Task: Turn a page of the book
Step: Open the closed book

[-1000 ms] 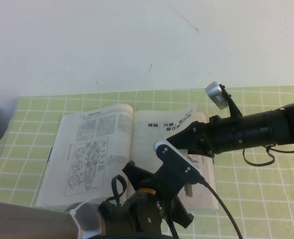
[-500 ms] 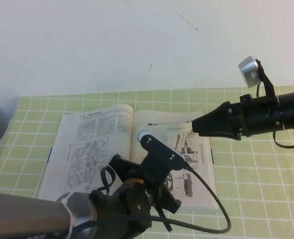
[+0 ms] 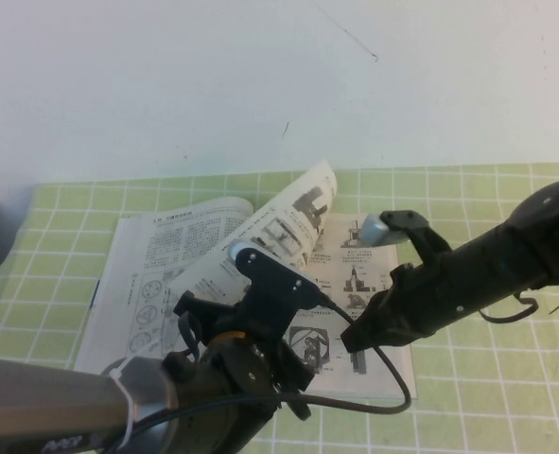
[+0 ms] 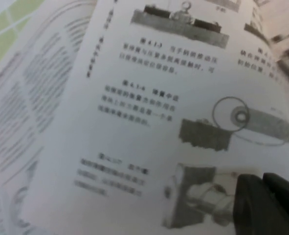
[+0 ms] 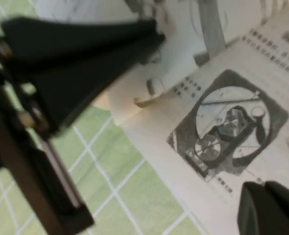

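1. Arching over the spine in the high view, the thin white paper page point(image 3: 293, 222) with dark machine-part pictures stands mid-turn above the thick open hardcover book point(image 3: 165, 274), which lies on the green checked mat point(image 3: 487, 397) near the middle of the bench. The left gripper point(image 3: 260, 284) sits over the lifted leaf toward the near edge; the right gripper point(image 3: 355, 339) hovers over the book's right-hand sheet, near its front corner. Both sets of fingers are closed.

2. The left wrist view shows the page point(image 4: 149, 122) close up: matte, limp, curved, printed with grey photographs and Chinese captions. A dark fingertip point(image 4: 261, 205) lies at the paper.

3. The right wrist view shows the flat sheet with a round machine picture point(image 5: 232, 127), the left arm's black body point(image 5: 71, 63) and a curled paper edge point(image 5: 139, 100) beside it.

4. Risk, as a judgement: the flimsy leaf could spring back rightward if support slips, or crease if pushed too hard.
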Robot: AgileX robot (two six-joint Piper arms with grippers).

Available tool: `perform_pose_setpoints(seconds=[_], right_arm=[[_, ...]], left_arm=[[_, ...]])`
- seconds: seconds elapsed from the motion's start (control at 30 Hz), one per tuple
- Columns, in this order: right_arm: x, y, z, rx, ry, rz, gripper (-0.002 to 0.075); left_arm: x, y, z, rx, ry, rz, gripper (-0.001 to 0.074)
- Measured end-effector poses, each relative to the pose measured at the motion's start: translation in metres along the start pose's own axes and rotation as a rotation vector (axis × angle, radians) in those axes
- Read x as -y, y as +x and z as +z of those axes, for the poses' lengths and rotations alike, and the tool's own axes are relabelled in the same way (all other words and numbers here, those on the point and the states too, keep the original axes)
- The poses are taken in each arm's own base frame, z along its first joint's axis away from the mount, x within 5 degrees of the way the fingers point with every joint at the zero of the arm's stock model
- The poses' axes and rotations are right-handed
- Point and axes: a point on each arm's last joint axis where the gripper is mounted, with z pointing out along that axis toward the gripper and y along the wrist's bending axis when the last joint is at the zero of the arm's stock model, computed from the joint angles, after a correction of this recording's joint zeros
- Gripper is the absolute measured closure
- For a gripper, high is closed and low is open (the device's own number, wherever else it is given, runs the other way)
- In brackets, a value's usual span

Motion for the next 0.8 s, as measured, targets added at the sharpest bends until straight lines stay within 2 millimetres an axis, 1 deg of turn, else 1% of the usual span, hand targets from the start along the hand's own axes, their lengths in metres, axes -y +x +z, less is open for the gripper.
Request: perform_pose_setpoints(seconds=[0.07, 0.2, 0.37, 0.47, 0.57, 0.7, 0.8], right_arm=[[0.001, 0.003, 0.012, -0.018, 0.013, -0.005, 0.0725], [0.006, 0.008, 0.025, -0.051, 0.033, -0.009, 0.0727], [0.008, 0.009, 0.026, -0.055, 0.039, -0.017, 0.0727], [0.007, 0.009, 0.027, -0.057, 0.041, -0.023, 0.0727], [0.007, 0.009, 0.027, -0.056, 0.042, -0.026, 0.0727], [0.008, 0.009, 0.027, -0.055, 0.045, -0.027, 0.0727], [0.008, 0.009, 0.027, -0.055, 0.044, -0.034, 0.0727]], left_arm=[[-0.004, 0.002, 0.000, -0.020, -0.047, 0.022, 0.0739], [-0.014, 0.005, -0.001, -0.058, -0.150, 0.049, 0.0739], [-0.021, 0.011, -0.003, -0.123, -0.229, 0.021, 0.0739], [-0.027, 0.011, -0.008, -0.147, -0.280, -0.007, 0.0739], [-0.036, 0.000, -0.022, -0.113, -0.300, -0.041, 0.0739], [-0.052, -0.022, -0.050, -0.021, -0.285, -0.117, 0.0739], [-0.062, -0.037, -0.073, 0.055, -0.232, -0.183, 0.0739]])
